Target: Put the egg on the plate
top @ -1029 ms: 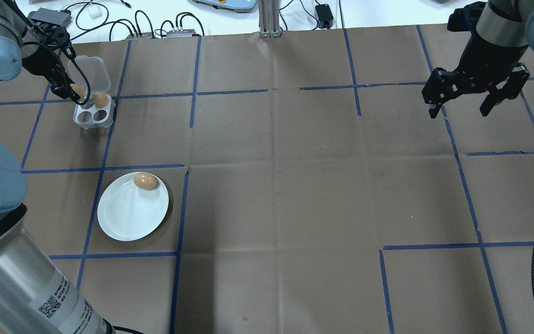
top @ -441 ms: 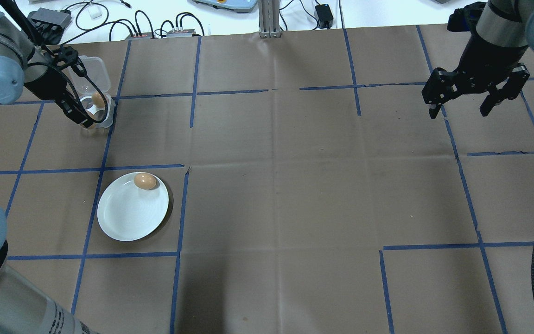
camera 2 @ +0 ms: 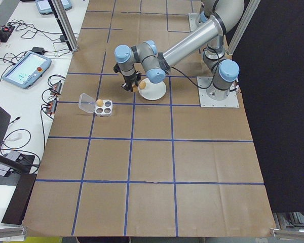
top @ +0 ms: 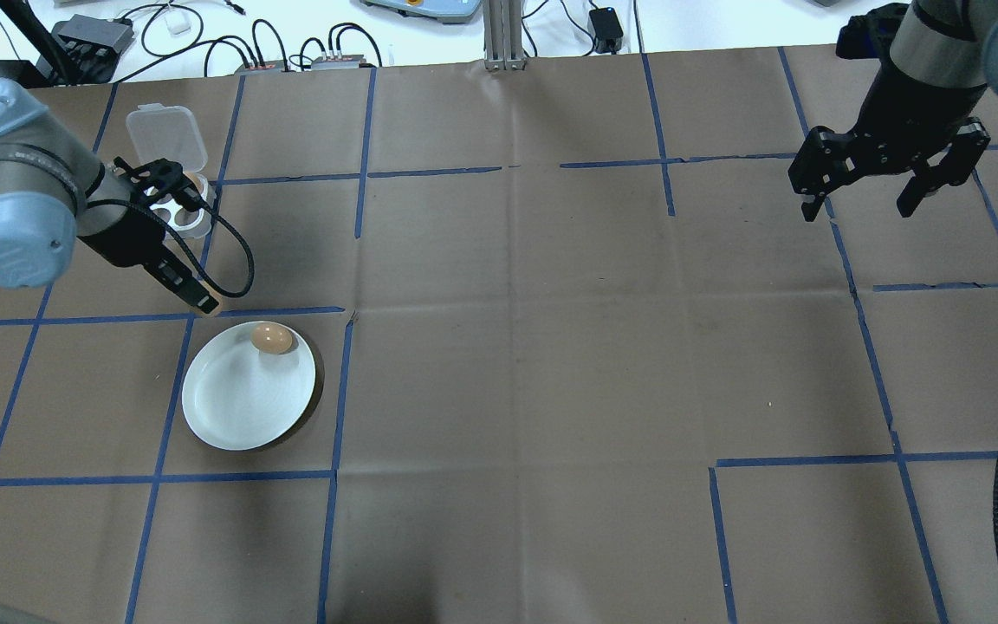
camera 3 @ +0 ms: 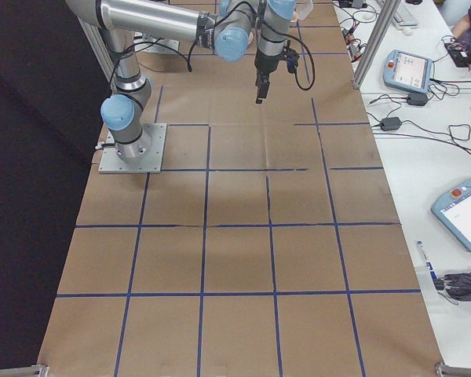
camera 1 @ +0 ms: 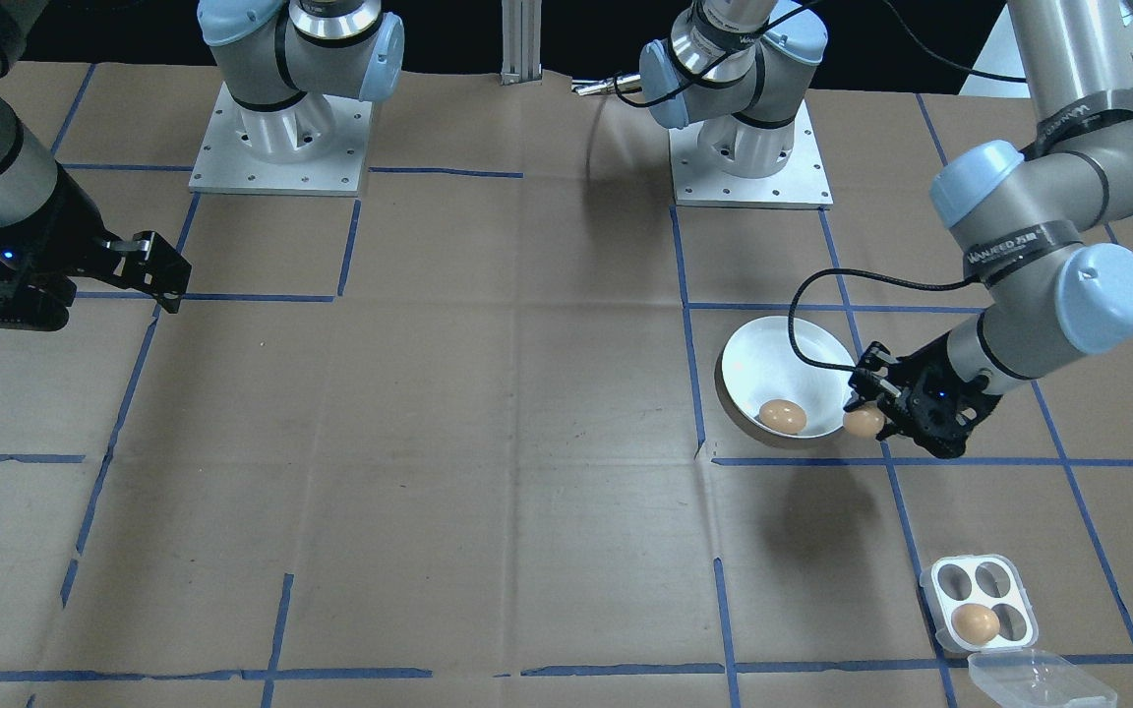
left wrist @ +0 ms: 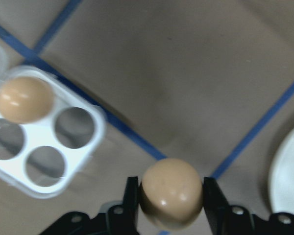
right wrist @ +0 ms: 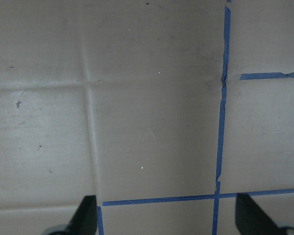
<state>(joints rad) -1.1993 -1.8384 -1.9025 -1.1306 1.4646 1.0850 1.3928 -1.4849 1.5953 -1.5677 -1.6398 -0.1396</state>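
Note:
My left gripper (camera 1: 869, 425) is shut on a brown egg (camera 1: 863, 423), which hangs just off the rim of the white plate (camera 1: 773, 359), on the side toward the egg tray. The left wrist view shows that egg (left wrist: 171, 193) pinched between both fingers, with the plate's rim (left wrist: 290, 181) at the right edge. A second egg (top: 272, 338) lies on the plate (top: 243, 407) near its far rim. In the overhead view the left gripper (top: 202, 302) hides the held egg almost entirely. My right gripper (top: 867, 208) hangs open at the far right with nothing between its fingers.
A white four-cup egg tray (camera 1: 980, 593) with its clear lid (top: 165, 134) folded open stands beyond the plate and holds one egg (camera 1: 975, 622). Blue tape lines grid the brown paper. Cables and boxes lie past the table's far edge.
My left gripper has carried an egg away from the tray, across toward the plate's far left rim. The tray now holds one egg. The right arm has not moved.

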